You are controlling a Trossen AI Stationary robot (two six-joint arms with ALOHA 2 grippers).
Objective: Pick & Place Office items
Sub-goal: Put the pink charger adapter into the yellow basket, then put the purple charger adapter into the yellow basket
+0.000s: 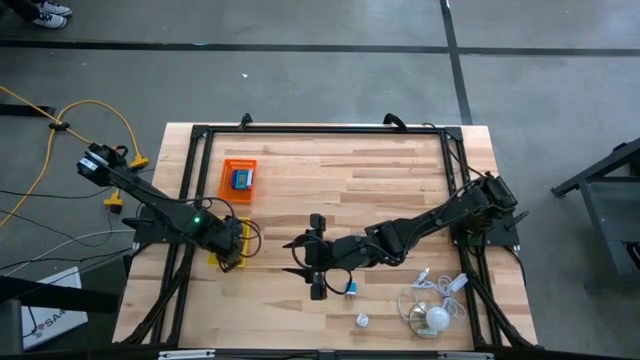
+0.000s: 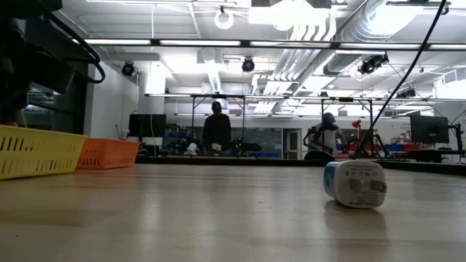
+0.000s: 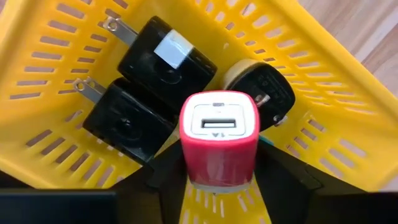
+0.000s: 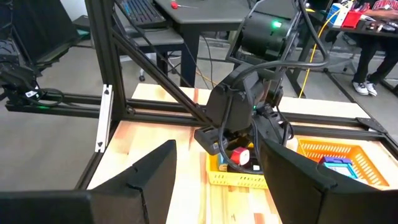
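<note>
A pink block with a white socket face (image 3: 219, 140) stands between the fingers of my left gripper (image 3: 217, 183), which points down into the yellow tray (image 3: 323, 81) at the table's left (image 1: 228, 243). Three black plug blocks (image 3: 155, 68) lie on that tray's floor. Blue items (image 1: 241, 179) lie in the orange tray (image 1: 226, 189). A teal bit (image 1: 351, 289) and a white block (image 1: 363, 320) lie on the table. My right gripper (image 1: 312, 268) hangs open above mid-table, near the teal bit, with nothing between its fingers. My left gripper has the pink block's two opposite sides (image 3: 186, 155) between its two fingers (image 3: 165, 180), coming from above and pointing down. The block stands upright, white socket face up, inside the yellow tray. I cannot tell whether its lower end rests on the tray floor.
A white cable bundle with a round white piece (image 1: 432, 313) lies at the near right. A black frame (image 1: 320, 130) runs around the table. Bare wood lies between the trays and my right arm. People stand in the room far behind (image 2: 217, 127).
</note>
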